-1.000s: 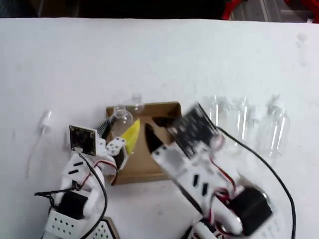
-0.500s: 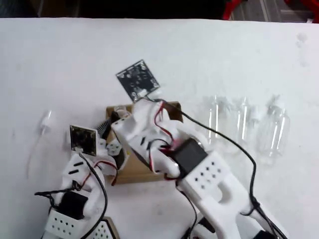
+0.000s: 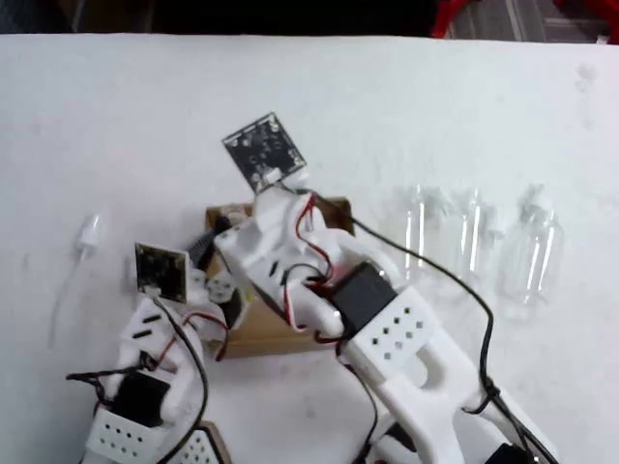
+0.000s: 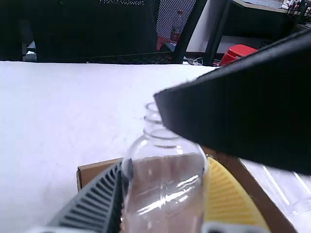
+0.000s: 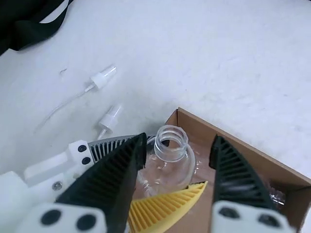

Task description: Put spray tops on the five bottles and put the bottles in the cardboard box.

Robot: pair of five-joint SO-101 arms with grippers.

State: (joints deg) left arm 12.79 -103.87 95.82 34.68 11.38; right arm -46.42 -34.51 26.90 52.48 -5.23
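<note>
1. The left claw [image 4: 165,167] is clamped on a clear plastic bottle [image 4: 165,194]. Its ribbed grey finger [image 4: 92,206] presses one side and its ribbed yellow finger [image 4: 228,199] presses the other.
2. The bottle is smooth and round-shouldered, with a threaded neck that is open and uncapped. It stands upright, long axis vertical and mouth pointing up.
3. The right claw [image 5: 180,141] is spread wide, with a matte black ribbed finger on either side of the bottle's mouth and not touching it.
4. The bottle sits at a corner of the cardboard box [image 5: 272,165], a shallow brown tray with raw corrugated edges. I cannot tell whether its base rests on the box floor.
5. Just outside that corner lie a white spray top [image 5: 103,76] trailing a thin clear dip tube and a second spray top [image 5: 109,119], both on the white desk [image 3: 387,116].
6. On the box's other side, a row of bottles [image 3: 474,237], three of them, clear like the first, is on the desk.
</note>
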